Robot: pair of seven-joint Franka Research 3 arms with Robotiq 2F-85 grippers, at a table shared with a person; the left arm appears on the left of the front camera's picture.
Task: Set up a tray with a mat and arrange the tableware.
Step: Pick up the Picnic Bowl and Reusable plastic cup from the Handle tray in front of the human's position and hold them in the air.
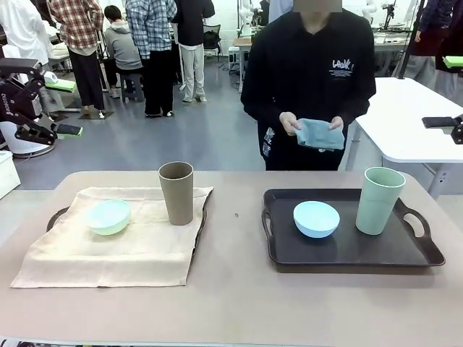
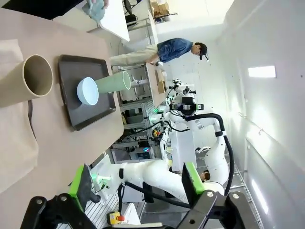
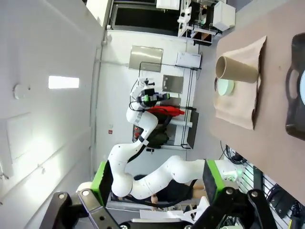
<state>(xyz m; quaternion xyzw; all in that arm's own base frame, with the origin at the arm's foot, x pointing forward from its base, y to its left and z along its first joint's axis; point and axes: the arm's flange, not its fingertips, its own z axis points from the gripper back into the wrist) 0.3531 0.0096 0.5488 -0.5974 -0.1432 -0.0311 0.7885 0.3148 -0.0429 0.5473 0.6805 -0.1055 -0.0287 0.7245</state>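
Table (image 1: 239,303), robot side to far side:

1. Left tray (image 1: 54,219): a beige mat (image 1: 123,249) lies over it, so that little more than the dark handle at its left end and a strip of rim at its right shows. The mat hangs past the tray's near edge onto the table.
2. On the mat: the mint green bowl (image 1: 108,216) sits at the left. The tan cup (image 1: 176,192) stands upright to its right, near the mat's far right corner. The two are apart.
3. Right tray (image 1: 362,249): dark brown and bare, with no mat. The light blue bowl (image 1: 316,218) sits in its left half. The pale green cup (image 1: 380,200) stands upright to the bowl's right, close to the right handle, not touching the bowl.
4. Person, far side: both hands hold a folded blue-grey cloth (image 1: 320,134) at waist height, above and behind the right tray.

Grippers:

- Left gripper (image 2: 137,183): fingers spread wide, nothing between the pads. It is raised off the table's left side, well apart from the trays.
- Right gripper (image 3: 158,179): fingers spread wide, holding nothing, raised off the table's right side.
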